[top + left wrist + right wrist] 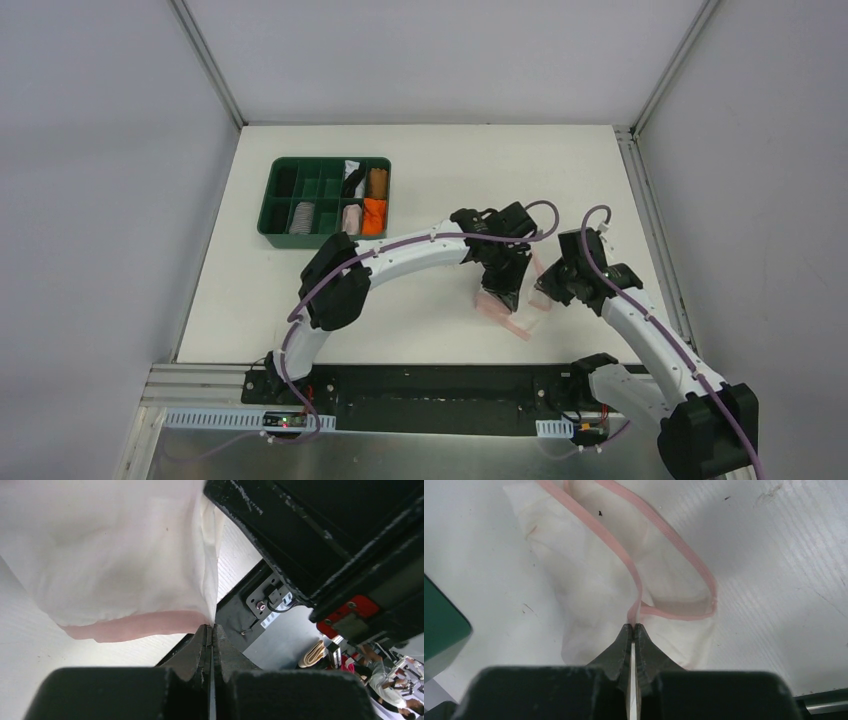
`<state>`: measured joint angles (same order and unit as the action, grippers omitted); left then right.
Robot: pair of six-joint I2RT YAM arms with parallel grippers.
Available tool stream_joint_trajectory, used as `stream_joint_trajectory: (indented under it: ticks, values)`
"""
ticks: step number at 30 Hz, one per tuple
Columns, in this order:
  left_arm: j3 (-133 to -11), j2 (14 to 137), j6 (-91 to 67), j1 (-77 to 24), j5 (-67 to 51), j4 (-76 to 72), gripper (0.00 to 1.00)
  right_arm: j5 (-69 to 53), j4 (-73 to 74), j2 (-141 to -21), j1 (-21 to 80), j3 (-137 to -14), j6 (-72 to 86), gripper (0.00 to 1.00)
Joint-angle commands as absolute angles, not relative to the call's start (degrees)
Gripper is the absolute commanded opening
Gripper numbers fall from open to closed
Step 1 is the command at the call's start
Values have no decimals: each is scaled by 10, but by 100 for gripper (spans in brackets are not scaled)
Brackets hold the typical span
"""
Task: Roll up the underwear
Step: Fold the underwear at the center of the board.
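Observation:
The underwear is a pale pink-white brief with pink edging, on the white table between my two grippers, near the front edge. My left gripper is shut on one edge of it. In the left wrist view the white fabric and its pink band spread from the closed tips of the left gripper. My right gripper is shut on the opposite side. The right wrist view has the closed tips of the right gripper pinching the pink edging, while the underwear stretches away over the table.
A green compartment tray stands at the back left, holding rolled cloths: orange, brown, grey and pink. A corner of the tray shows at the left of the right wrist view. The black front rail runs in front of the grippers.

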<state>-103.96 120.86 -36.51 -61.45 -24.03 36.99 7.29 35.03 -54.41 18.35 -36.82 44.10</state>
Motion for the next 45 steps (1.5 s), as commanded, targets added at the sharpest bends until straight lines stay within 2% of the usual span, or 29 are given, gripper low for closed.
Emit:
stream_joint_trajectory:
  ticks: [1,18,45]
  values:
    - [-1072,1212,-374,-615,-252,379,0,80,344,-546,176,-364,445,0]
    - [-1088,1253,-372,-615,-298,370,0,88,346,-547,157,-357,434,0]
    - [-1032,1294,-402,-622,-357,274,0,86,331,-551,142,-312,429,0]
